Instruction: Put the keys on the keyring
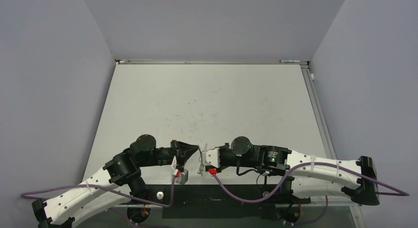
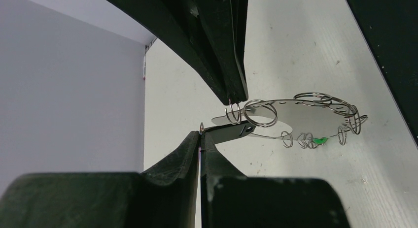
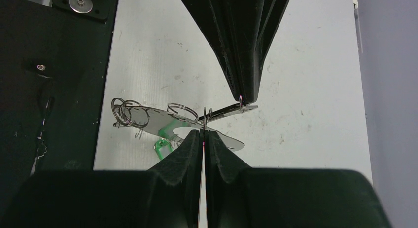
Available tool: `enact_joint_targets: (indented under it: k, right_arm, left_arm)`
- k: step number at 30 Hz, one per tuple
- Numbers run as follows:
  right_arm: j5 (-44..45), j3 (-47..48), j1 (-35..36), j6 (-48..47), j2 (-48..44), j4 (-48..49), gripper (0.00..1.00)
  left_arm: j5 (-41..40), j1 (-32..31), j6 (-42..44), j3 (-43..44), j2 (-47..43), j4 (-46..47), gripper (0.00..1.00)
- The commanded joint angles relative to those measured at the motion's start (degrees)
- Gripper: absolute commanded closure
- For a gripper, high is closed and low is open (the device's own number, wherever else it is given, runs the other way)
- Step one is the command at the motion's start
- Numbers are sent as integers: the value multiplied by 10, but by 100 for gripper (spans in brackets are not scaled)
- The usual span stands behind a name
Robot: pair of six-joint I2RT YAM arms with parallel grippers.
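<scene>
Black fingers pressed tight, the left gripper (image 2: 200, 135) pinches a tiny key (image 2: 229, 131) by one end, the rest of it jutting toward the keyring (image 2: 296, 118). Opposite, the right gripper (image 3: 202, 133) is likewise clamped, nipping the keyring's thin silver wire where the two claws meet tip to tip, near the front edge of the grey table (image 1: 207, 100). The loop, strung with small silver rings and a green tag (image 2: 320, 139), reaches out sideways from that single pinch; it hangs clear of the table. The risk, on this evidence, is that both holds are slight. A sideways nudge could twist the key between the fingers or swing the loop off line, and a slip would drop either piece.
</scene>
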Motion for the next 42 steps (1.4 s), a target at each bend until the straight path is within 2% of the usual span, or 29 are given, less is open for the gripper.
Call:
enact_joint_targets:
  k: [1, 42]
  right_arm:
    - [-18, 32, -6, 1, 1, 34, 95]
    - [-13, 41, -14, 4, 30, 35, 95]
  left_arm:
    - [-3, -9, 12, 0, 1, -7, 100]
    - [48, -26, 10, 3, 12, -36, 100]
